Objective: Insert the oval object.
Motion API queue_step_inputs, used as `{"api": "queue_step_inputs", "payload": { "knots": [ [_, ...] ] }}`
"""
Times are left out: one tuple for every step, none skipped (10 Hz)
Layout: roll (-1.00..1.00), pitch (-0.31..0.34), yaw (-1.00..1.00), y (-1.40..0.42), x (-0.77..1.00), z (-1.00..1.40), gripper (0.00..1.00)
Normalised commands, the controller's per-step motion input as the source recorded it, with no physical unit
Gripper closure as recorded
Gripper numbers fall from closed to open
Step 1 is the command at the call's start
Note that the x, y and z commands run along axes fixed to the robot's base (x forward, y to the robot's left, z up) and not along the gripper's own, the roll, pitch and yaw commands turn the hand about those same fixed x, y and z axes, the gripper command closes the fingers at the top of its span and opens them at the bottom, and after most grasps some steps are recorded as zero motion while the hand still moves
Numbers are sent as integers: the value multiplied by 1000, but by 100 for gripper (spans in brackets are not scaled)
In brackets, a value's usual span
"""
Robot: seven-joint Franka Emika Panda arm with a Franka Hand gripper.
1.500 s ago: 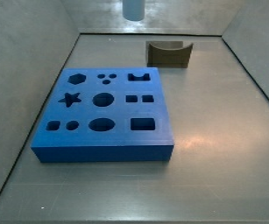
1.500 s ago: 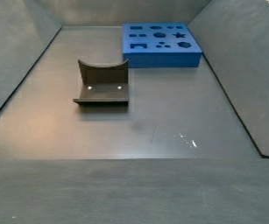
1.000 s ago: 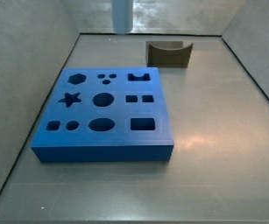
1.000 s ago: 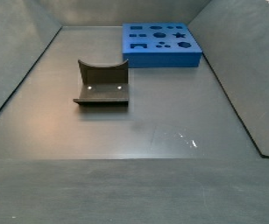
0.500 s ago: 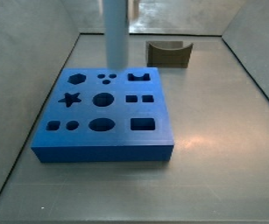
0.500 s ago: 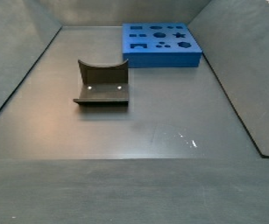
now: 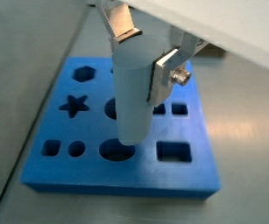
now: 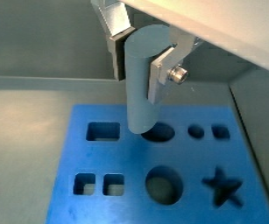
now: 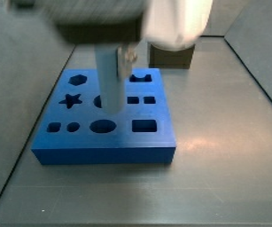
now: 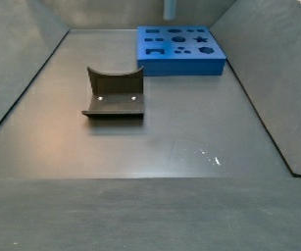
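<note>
In both wrist views, the tall pale grey-blue oval peg [image 7: 130, 92] [image 8: 143, 79] was held clamped by the gripper [image 7: 145, 59] [image 8: 140, 52], its tip by the edge of the oval hole of the blue cutout block [image 7: 54, 171] [image 8: 124, 157]. In a blurred side view, the peg [image 9: 108, 71] seemingly stood above the block [image 9: 103, 152].

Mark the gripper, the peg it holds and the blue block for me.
gripper [image 7: 145, 59]: wrist view, midway between the silver fingers clamped on the peg.
peg [image 7: 130, 105]: wrist view, middle of its pale shaft.
blue block [image 9: 106, 152]: side view, its front wall.
</note>
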Motion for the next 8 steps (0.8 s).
{"api": "queue_step_inputs", "payload": {
  "knots": [
    [56, 0, -1000, 0, -3, -171, 100],
    [54, 0, -1000, 0, 0, -126, 100],
    [64, 0, -1000, 0, 0, -74, 100],
    [63, 1, -983, -100, 0, 0, 100],
    [0, 0, -1000, -89, 0, -29, 100],
    [0, 0, -1000, -94, 0, -34, 100],
    [0, 0, -994, -149, 0, 0, 100],
    [0, -7, -1000, 0, 0, -29, 100]
  ]
}}
